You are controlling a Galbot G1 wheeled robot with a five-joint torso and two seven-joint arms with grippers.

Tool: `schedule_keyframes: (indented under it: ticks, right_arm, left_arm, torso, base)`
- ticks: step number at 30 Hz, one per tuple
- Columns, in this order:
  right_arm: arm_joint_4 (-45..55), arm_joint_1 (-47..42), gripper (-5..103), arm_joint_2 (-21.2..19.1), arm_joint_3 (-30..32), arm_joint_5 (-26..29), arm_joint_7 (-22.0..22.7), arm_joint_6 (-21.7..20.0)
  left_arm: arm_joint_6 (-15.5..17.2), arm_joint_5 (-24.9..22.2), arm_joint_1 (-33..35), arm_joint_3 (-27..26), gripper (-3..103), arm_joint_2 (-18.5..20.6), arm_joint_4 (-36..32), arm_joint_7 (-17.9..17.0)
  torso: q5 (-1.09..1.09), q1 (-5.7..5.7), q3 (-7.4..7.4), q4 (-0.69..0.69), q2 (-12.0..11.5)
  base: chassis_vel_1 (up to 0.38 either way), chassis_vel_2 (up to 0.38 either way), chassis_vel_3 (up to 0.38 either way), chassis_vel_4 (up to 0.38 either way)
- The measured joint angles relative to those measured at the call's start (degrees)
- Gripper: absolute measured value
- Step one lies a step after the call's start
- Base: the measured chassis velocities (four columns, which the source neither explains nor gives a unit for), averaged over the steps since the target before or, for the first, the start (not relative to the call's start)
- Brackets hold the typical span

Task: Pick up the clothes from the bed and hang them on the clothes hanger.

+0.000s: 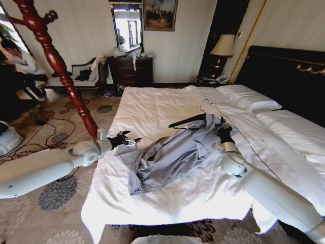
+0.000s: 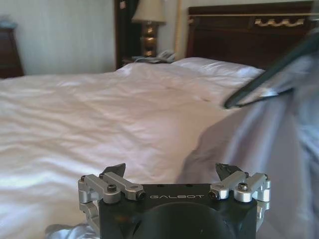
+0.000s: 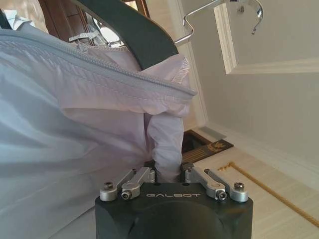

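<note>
The bed [image 1: 167, 188] is the biggest thing here, with a wrinkled white duvet, white pillows [image 1: 249, 96] near the dark headboard [image 1: 289, 76], and it takes most of the head view. On the duvet lies the light grey-blue garment [image 1: 167, 157], spread in loose folds toward the near edge of the bed, while its upper part is lifted up on the right side. The black clothes hanger [image 1: 187, 121] is at this lifted part, one of its arms sticking out over the white cover and its thin hook [image 1: 205, 104] pointing toward the pillows; in the right wrist view the hanger's dark arm [image 3: 129, 30] sits inside the collar of the garment [image 3: 75, 99]. The right gripper [image 1: 223, 133] is at the raised edge of the garment, and in the right wrist view its fingers [image 3: 142, 177] are closed tight on a bunched fold of the grey-blue cloth [image 3: 167, 139]. The left gripper [image 1: 124, 140] is just beside the left edge of the garment, low over the duvet; in the left wrist view its two fingers [image 2: 114, 172] stand wide apart and nothing is between them, with the garment [image 2: 249, 144] ahead of it. A reddish-brown wooden coat stand [image 1: 56, 61] rises at the left of the bed, above the left arm.
</note>
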Motion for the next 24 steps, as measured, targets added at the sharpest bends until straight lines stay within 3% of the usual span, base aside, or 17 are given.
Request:
schedule_keyframes:
  ticks: [3, 4, 6, 7, 9, 10, 12, 13, 14, 15, 19, 20, 22, 24]
  right_arm:
    - [0.15, -0.02, 20, -0.27, -0.01, -0.53, 0.01, 0.60]
    - [0.51, 0.04, 20, -0.55, -0.01, -0.94, 0.03, 0.98]
    - [0.84, 0.40, 20, -0.94, -0.03, -1.21, 0.04, 1.20]
    - [1.16, 0.79, 20, -1.27, -0.12, -1.52, 0.05, 1.41]
    - [1.25, 0.90, 20, -1.39, -0.14, -1.61, 0.05, 1.47]
    - [1.46, 1.39, 20, -1.62, -0.17, -1.96, 0.05, 1.77]
    - [1.69, 1.83, 20, -1.75, -0.09, -2.39, 0.10, 2.35]
    - [1.72, 1.92, 20, -1.79, -0.02, -2.51, 0.14, 2.55]
    - [1.72, 1.92, 20, -1.79, -0.02, -2.51, 0.14, 2.55]
    - [1.77, 2.08, 20, -1.93, 0.12, -2.73, 0.22, 3.05]
    - [2.35, 2.15, 20, -1.91, 0.10, -3.52, 0.23, 3.88]
    - [2.35, 2.15, 20, -1.91, 0.10, -3.52, 0.23, 3.88]
    - [3.05, 2.06, 20, -1.27, 0.05, -3.81, 0.13, 4.02]
    - [3.27, 2.02, 20, -0.95, 0.04, -3.90, 0.02, 4.08]
  left_arm:
    - [0.90, -3.28, 0.00, -0.12, 100, 3.30, 4.20, 1.08]
    - [1.94, -6.63, 0.01, -0.58, 100, 7.33, 9.64, 4.06]
    - [1.68, -7.88, 0.00, -0.77, 100, 11.37, 16.05, 10.05]
    - [1.54, -8.09, 0.00, -0.76, 100, 14.52, 21.54, 17.02]
    - [1.54, -8.08, 0.00, -0.74, 100, 15.22, 22.83, 18.83]
    - [1.17, -7.33, 0.00, -0.37, 100, 19.23, 29.79, 27.28]
    - [-0.29, -5.97, 0.11, -0.03, 100, 24.13, 37.27, 36.00]
    - [-0.29, -5.68, 0.15, 0.00, 100, 25.49, 39.33, 38.31]
    - [-0.29, -5.68, 0.15, 0.00, 100, 25.49, 39.33, 38.31]
    - [-0.28, -4.68, 0.23, 0.00, 100, 28.95, 44.72, 43.17]
    - [0.74, -3.46, 0.35, -0.31, 100, 37.49, 55.45, 47.12]
    - [0.74, -3.46, 0.35, -0.31, 100, 37.49, 55.45, 47.12]
    - [1.48, -3.46, 0.39, -0.91, 100, 44.92, 63.82, 48.30]
    - [2.61, -3.56, 0.39, -1.68, 100, 48.62, 69.36, 47.74]
  torso:
    - [-0.01, 0.00, 0.00, -0.01, 0.00]
    - [0.00, 0.01, 0.01, -0.02, 0.00]
    - [0.02, 0.01, 0.00, -0.03, 0.00]
    - [-0.02, 0.01, 0.00, -0.05, 0.00]
    - [-0.02, 0.02, 0.00, -0.05, 0.00]
    - [0.00, 0.02, 0.01, -0.01, 0.00]
    - [0.00, 0.02, 0.01, 0.02, 0.00]
    - [0.00, 0.02, 0.01, 0.01, 0.00]
    - [0.00, 0.02, 0.01, 0.01, 0.00]
    - [0.00, 0.02, 0.01, -0.02, 0.00]
    - [0.01, 0.02, 0.01, 0.00, -0.01]
    - [0.01, 0.02, 0.01, 0.00, -0.01]
    - [0.00, 0.02, 0.01, -0.04, 0.00]
    - [0.03, 0.01, 0.00, -0.09, -0.01]
  base:
    - [0.000, 0.000, 0.000, 0.000]
    - [0.000, 0.000, 0.000, 0.000]
    - [0.000, 0.000, 0.000, 0.000]
    - [0.000, 0.000, 0.000, 0.000]
    - [0.000, 0.000, 0.000, 0.000]
    - [0.000, 0.000, 0.000, 0.000]
    - [0.000, 0.000, 0.000, 0.000]
    - [0.000, 0.000, 0.000, 0.000]
    - [0.000, 0.000, 0.000, 0.000]
    - [0.000, 0.000, 0.000, 0.000]
    - [0.000, 0.000, 0.000, 0.000]
    - [0.000, 0.000, 0.000, 0.000]
    - [0.000, 0.000, 0.000, 0.000]
    - [0.000, 0.000, 0.000, 0.000]
